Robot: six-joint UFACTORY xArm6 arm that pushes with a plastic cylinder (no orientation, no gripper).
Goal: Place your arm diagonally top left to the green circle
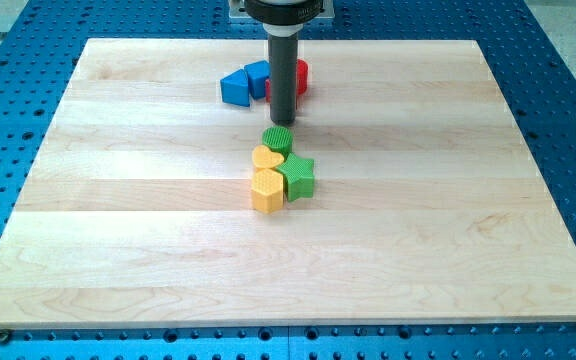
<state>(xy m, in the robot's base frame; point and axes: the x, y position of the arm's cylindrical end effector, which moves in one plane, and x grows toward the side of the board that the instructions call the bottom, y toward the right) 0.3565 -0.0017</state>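
Where the green circle (pixel 278 139) sits, my tip (pixel 284 122) just behind it.

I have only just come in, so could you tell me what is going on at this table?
A robot arm with a plain rod is working over a wooden board. My tip sits just behind the green circle, toward the view's top, between it and a group of two blue blocks and two red blocks. The green circle heads a tight cluster with a yellow heart, a green star and another yellow block. I am not yet diagonally top left of it.
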